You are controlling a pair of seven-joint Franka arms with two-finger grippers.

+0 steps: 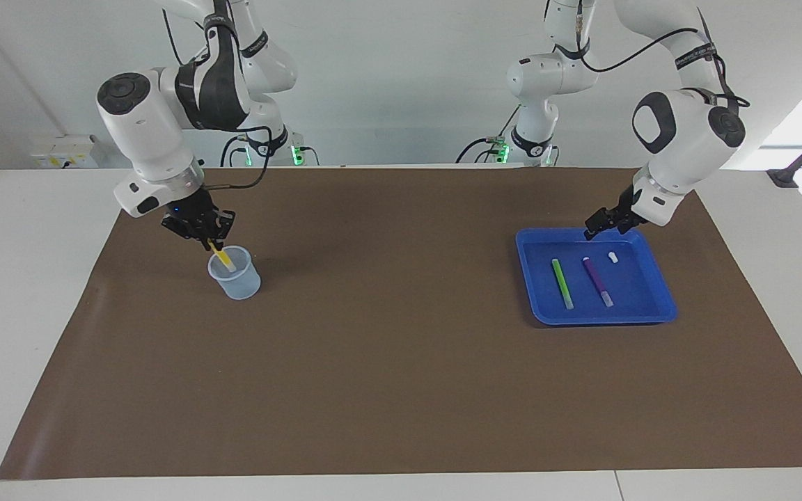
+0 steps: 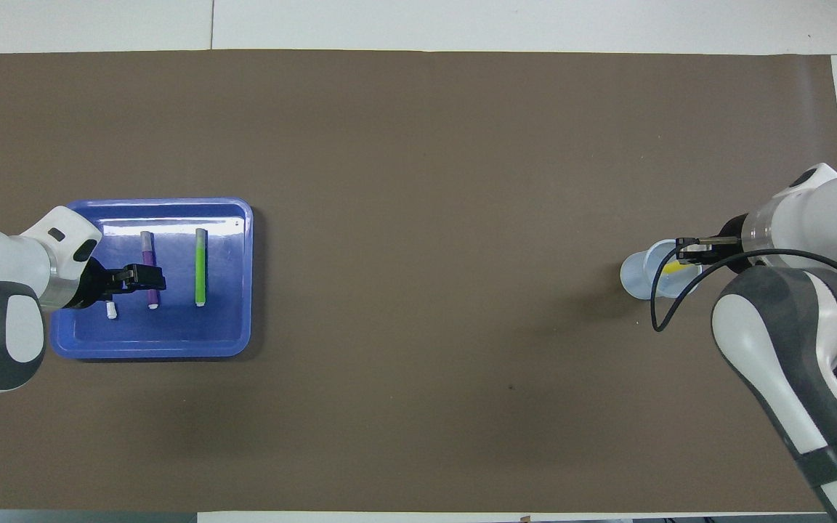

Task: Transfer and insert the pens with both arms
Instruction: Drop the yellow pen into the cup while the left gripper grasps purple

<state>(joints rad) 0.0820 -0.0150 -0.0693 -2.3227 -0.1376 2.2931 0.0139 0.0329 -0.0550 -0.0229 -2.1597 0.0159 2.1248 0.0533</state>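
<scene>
My right gripper (image 1: 209, 240) (image 2: 687, 250) is shut on the top of the yellow pen (image 1: 222, 259) (image 2: 673, 268). The pen hangs tilted, with its lower end inside the clear plastic cup (image 1: 237, 282) (image 2: 636, 280). The green pen (image 1: 562, 283) (image 2: 200, 267) and the purple pen (image 1: 597, 281) (image 2: 147, 250) lie side by side in the blue tray (image 1: 603, 319) (image 2: 229, 319). My left gripper (image 1: 592, 229) (image 2: 153, 277) hangs open and holds nothing. It is above the inside of the tray, close to the purple pen's end.
A tiny white capsule-shaped piece (image 1: 612, 256) (image 2: 111, 311) lies in the tray beside the purple pen. A brown mat (image 1: 401, 362) covers the table. The bases of my two arms (image 1: 272, 146) (image 1: 523, 139), with green lights, stand at the robots' edge.
</scene>
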